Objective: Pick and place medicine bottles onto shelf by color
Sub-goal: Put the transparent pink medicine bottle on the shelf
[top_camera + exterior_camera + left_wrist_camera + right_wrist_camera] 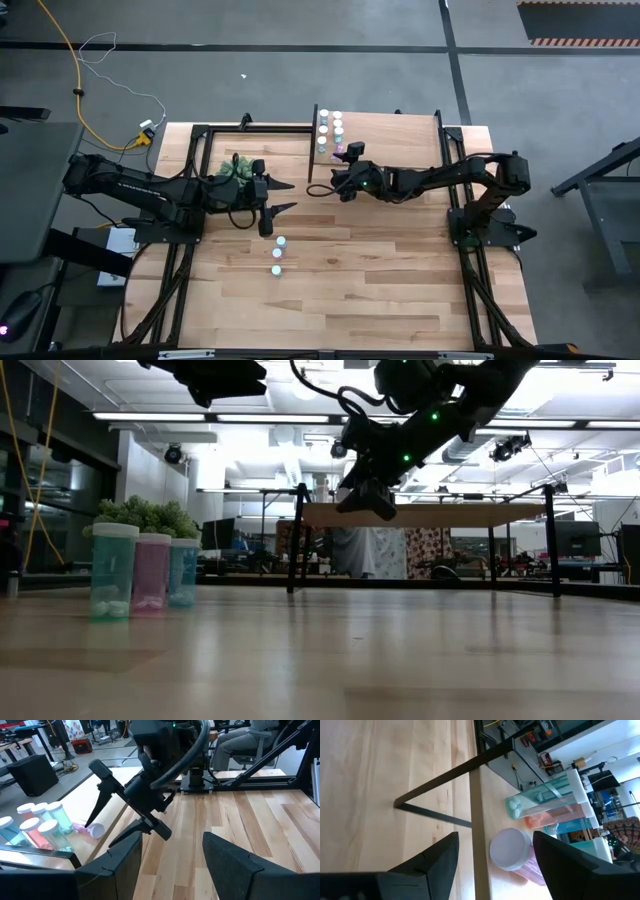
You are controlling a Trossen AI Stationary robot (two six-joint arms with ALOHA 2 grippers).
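Observation:
Several medicine bottles [330, 130] stand in rows at the left end of the shelf [390, 130], also seen as the standing bottles [35, 825]. A pink bottle [512, 852] with a white cap lies on its side on the shelf board beside them. My right gripper [495, 840] is open over that end of the shelf, a finger on either side of the lying bottle's cap; I see no touch. Three more bottles [278, 255], teal, pink and blue, stand on the tabletop [150, 572]. My left gripper [288, 196] hangs open above the table, just left of the shelf.
A bushy green plant [235, 168] sits under the left arm, behind the three table bottles [113, 570]. The shelf's black side supports [435, 815] stand by the right gripper. Bare wood stretches across the near half of the table [400, 290]. A seated person [240, 740] shows beyond the table.

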